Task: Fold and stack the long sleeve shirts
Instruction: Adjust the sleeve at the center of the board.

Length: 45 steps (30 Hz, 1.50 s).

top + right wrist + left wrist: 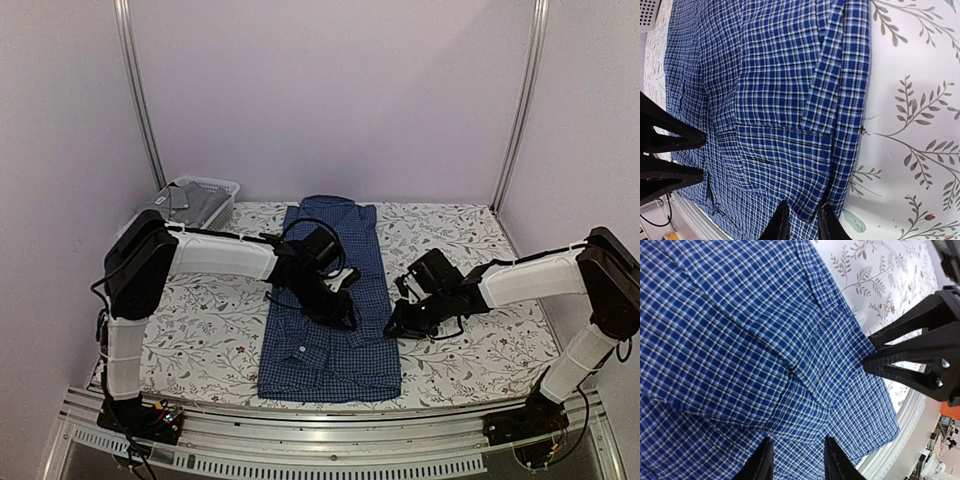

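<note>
A floral-print table [200,330] between pale lilac walls carries the dark blue checked shirt [330,300], folded into a long strip at its centre. The left end effector [340,305] hovers just above the shirt's middle, fingers narrowly parted over cloth; the right end effector [801,222] is closing on the shirt's right edge. A white basket [205,195] holding a grey shirt [180,198] sits at the far-left corner.

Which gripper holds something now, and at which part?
Neither yet; the right gripper is closing on the blue checked shirt at its right side edge. The left gripper hovers over it, jaws apart.
</note>
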Each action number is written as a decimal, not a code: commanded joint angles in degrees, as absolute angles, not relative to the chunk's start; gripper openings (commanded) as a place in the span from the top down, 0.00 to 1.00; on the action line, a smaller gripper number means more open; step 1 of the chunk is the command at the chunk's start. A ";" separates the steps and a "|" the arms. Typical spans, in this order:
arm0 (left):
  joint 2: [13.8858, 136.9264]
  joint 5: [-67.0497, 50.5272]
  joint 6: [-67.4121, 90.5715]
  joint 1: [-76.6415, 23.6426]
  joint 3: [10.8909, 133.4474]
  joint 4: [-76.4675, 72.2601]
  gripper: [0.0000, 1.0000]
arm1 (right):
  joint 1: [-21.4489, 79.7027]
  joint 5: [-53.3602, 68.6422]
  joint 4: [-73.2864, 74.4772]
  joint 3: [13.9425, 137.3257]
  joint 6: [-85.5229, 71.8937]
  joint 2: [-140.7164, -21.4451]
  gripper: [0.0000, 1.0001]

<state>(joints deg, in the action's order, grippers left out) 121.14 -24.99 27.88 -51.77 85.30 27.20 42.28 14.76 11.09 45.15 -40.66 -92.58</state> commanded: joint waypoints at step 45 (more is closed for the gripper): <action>118.56 -19.14 27.40 -41.60 88.13 21.18 0.68 | 45.63 11.91 22.15 51.90 -40.17 -89.92 0.59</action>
<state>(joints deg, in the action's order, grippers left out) 116.46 -23.97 26.85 -45.06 83.20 24.18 47.92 15.92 21.30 49.12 -41.87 -92.49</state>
